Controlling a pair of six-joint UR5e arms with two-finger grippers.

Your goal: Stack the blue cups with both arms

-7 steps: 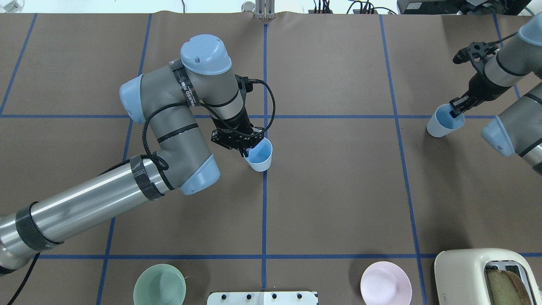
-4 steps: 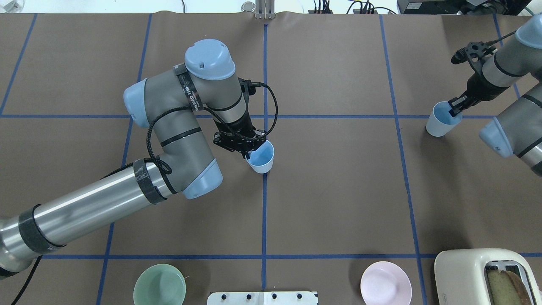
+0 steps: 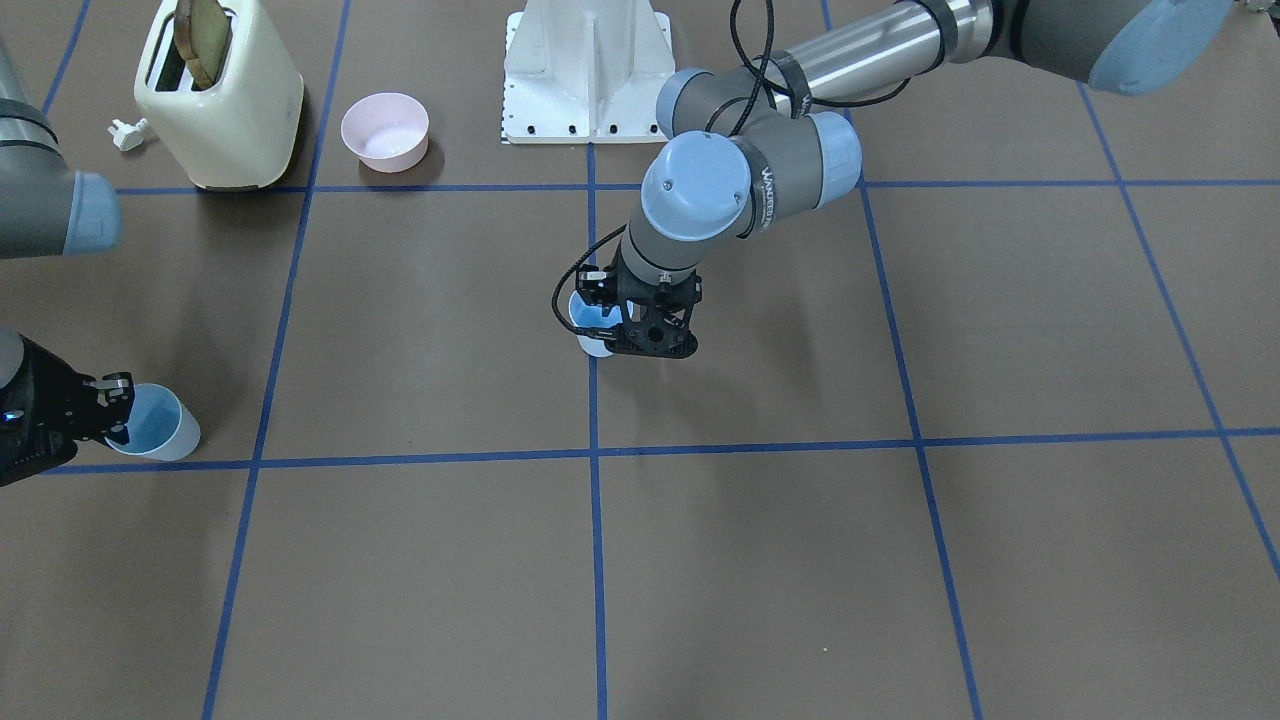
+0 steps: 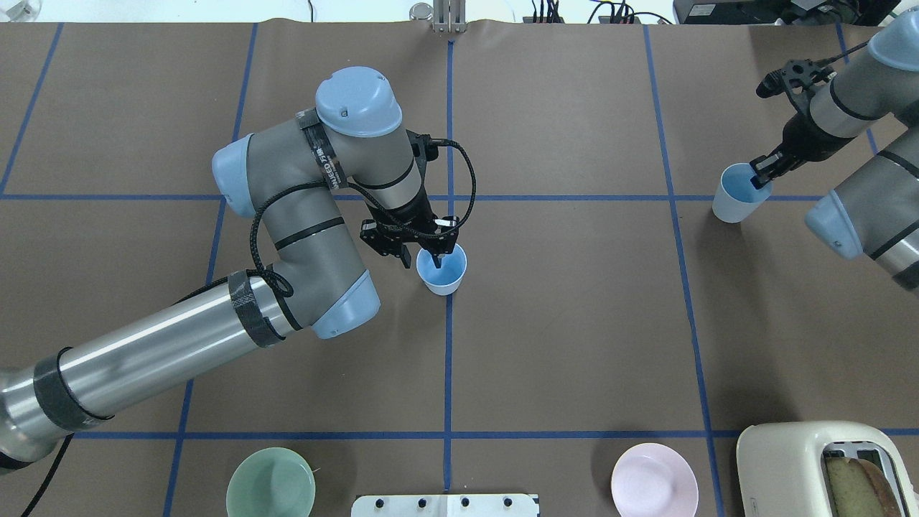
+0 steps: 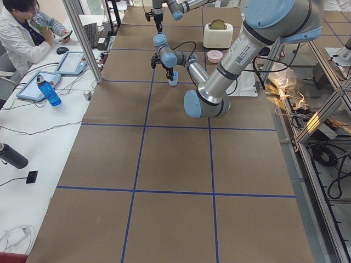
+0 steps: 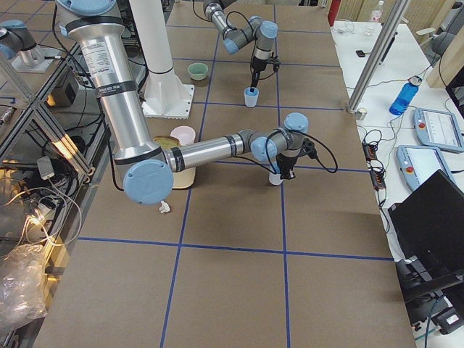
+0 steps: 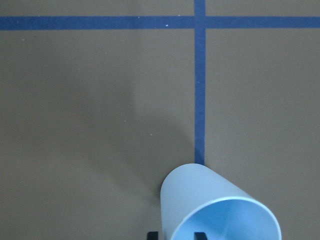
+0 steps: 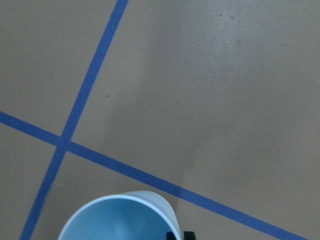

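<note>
Two pale-blue cups show. My left gripper point(image 4: 429, 253) is opening at the rim of the middle blue cup point(image 4: 441, 271), one finger inside and one outside; the cup is upright on the centre blue line. It also shows in the front view point(image 3: 592, 322) and the left wrist view point(image 7: 215, 210). I cannot tell whether it touches the table. My right gripper point(image 4: 759, 174) is shut on the rim of the other blue cup point(image 4: 736, 194) at the far right, also seen in the front view point(image 3: 157, 424) and the right wrist view point(image 8: 117, 220).
A mint-green bowl point(image 4: 271, 482), the white base pedestal point(image 4: 445, 505), a pink bowl point(image 4: 654, 480) and a cream toaster point(image 4: 811, 467) with bread line the near edge. Blue tape lines grid the brown table. An operator point(image 5: 22, 33) sits beyond the far side.
The left gripper has gone from shut to partly open. The right gripper has carried its cup a little left and farther from the robot.
</note>
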